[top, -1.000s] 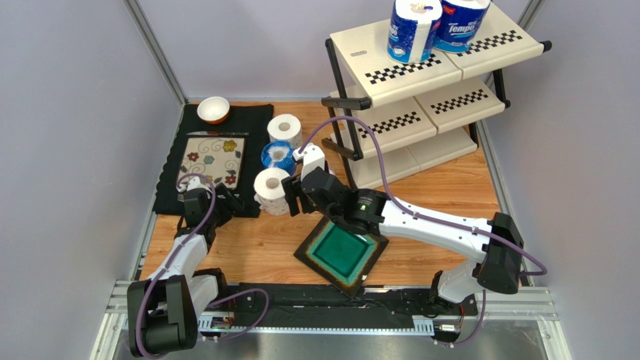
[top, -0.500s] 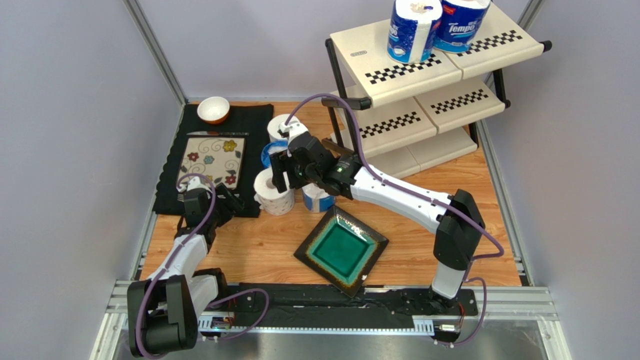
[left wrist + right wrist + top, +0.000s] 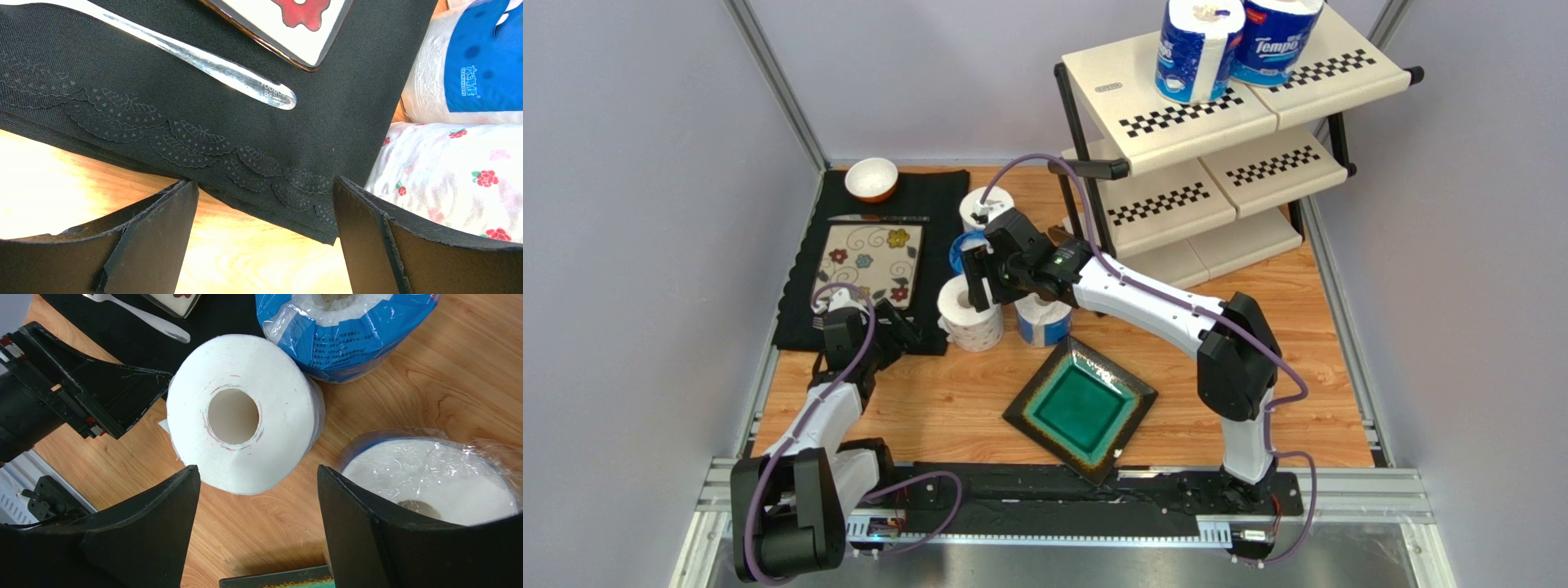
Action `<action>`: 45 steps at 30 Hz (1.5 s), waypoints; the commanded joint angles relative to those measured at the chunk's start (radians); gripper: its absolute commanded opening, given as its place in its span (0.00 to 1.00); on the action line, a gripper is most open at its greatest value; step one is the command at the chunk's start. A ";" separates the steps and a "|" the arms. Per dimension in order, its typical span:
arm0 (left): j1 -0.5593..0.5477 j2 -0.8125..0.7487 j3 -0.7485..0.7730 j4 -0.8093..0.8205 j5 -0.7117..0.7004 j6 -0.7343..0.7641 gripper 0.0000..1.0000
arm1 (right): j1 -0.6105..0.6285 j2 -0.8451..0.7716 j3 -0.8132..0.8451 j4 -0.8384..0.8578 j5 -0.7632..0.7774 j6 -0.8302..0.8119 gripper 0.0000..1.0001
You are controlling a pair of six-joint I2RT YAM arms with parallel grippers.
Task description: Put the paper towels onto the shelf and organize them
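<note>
Right gripper (image 3: pixel 258 474) is hovering wide open over my target: a plain paper roll (image 3: pixel 245 410) standing left of the shelf (image 3: pixel 1210 147). Lowering, I am probably risking knocking the wrapped roll (image 3: pixel 430 478) nearer the shelf, because one finger (image 3: pixel 368 539) is hanging above it.

Right arm (image 3: pixel 1143 304): swung left and farther out, now off the green plate (image 3: pixel 1081 408); elbow shifted left.
Right gripper (image 3: pixel 986 282): earlier just right of the plain white roll (image 3: pixel 965 316), now above its far side.
Wrapped roll (image 3: pixel 1044 321): earlier hidden under the arm, now uncovered.
</note>
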 commanded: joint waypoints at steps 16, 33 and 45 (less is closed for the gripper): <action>0.005 0.033 -0.033 -0.061 0.021 -0.013 0.89 | 0.005 0.136 0.178 -0.058 0.022 -0.008 0.73; 0.004 0.033 -0.033 -0.061 0.025 -0.013 0.90 | 0.004 0.206 0.189 -0.087 0.076 -0.019 0.70; 0.005 0.029 -0.036 -0.061 0.021 -0.013 0.89 | 0.004 0.229 0.190 -0.089 0.095 -0.017 0.49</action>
